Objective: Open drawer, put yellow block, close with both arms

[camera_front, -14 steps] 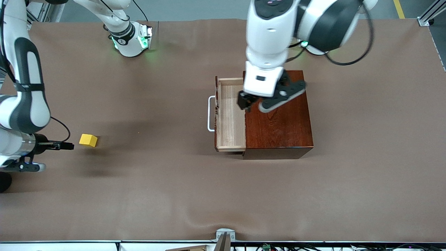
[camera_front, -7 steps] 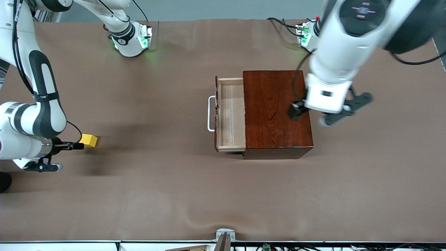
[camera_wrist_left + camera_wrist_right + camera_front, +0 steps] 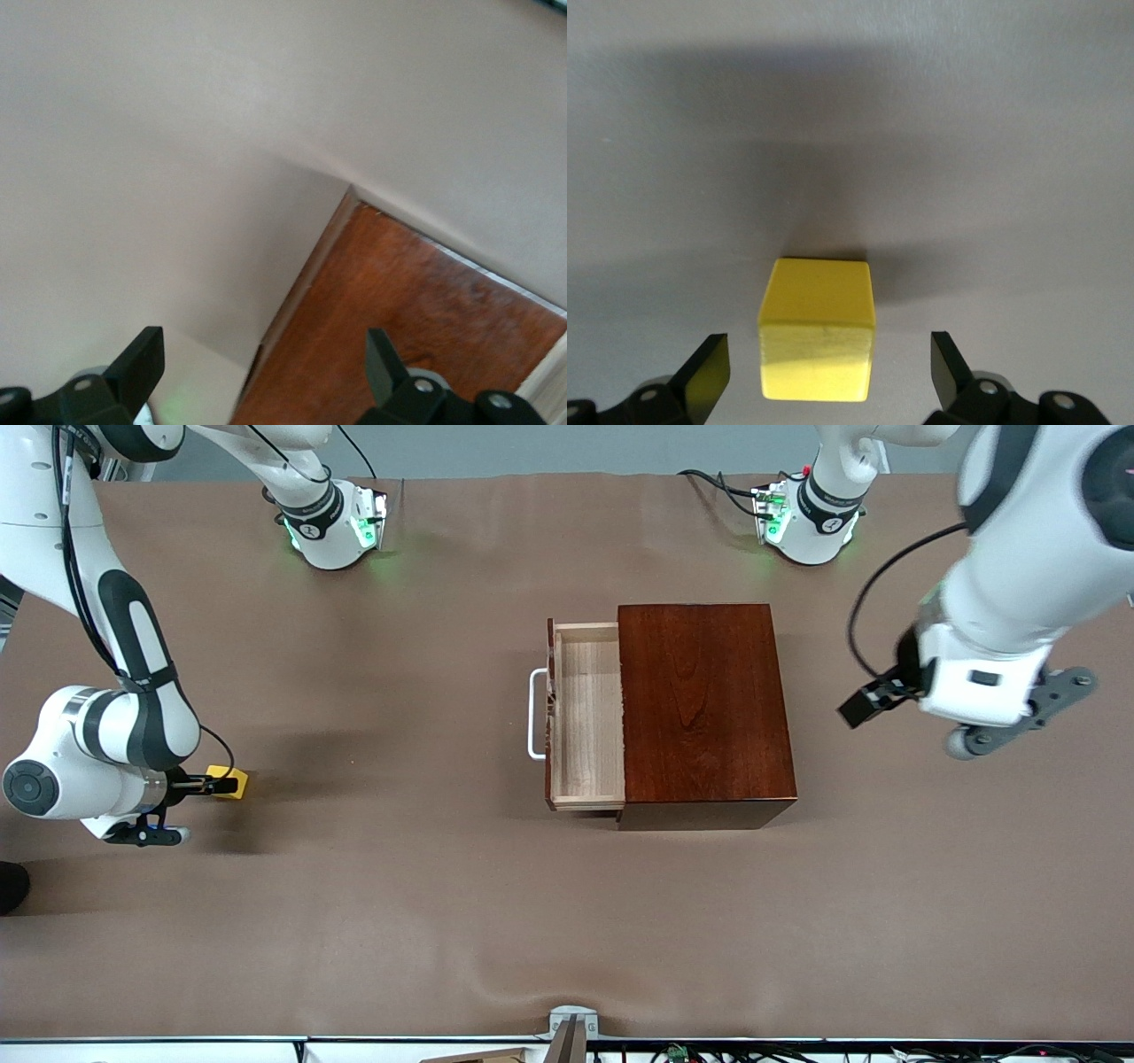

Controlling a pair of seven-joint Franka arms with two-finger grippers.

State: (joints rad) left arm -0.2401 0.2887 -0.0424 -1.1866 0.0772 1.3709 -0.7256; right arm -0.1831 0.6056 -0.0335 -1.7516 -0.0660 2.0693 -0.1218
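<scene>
Gripper positions first, since both arms are out over the desk [image 3: 425,921]. My left gripper [image 3: 261,376] hangs over bare desk at the left arm's end, beside the mahogany box [image 3: 704,713] and apart from it, its fingers spread with nothing between them. My right gripper [image 3: 828,367] sits low at the right arm's end, fingers wide apart on either side of the yellow block [image 3: 818,329]; from the wrist camera I see a gap on each side, so no contact that I can make out.

Working down in size: the box sits mid-desk, its drawer [image 3: 585,717] pulled out toward the right arm's end, pale wood floor showing and nothing in it. Its white bar handle [image 3: 534,714] faces that same end. The yellow block rests on the desk, well apart from the drawer and partly hidden by the right gripper in the front view.
</scene>
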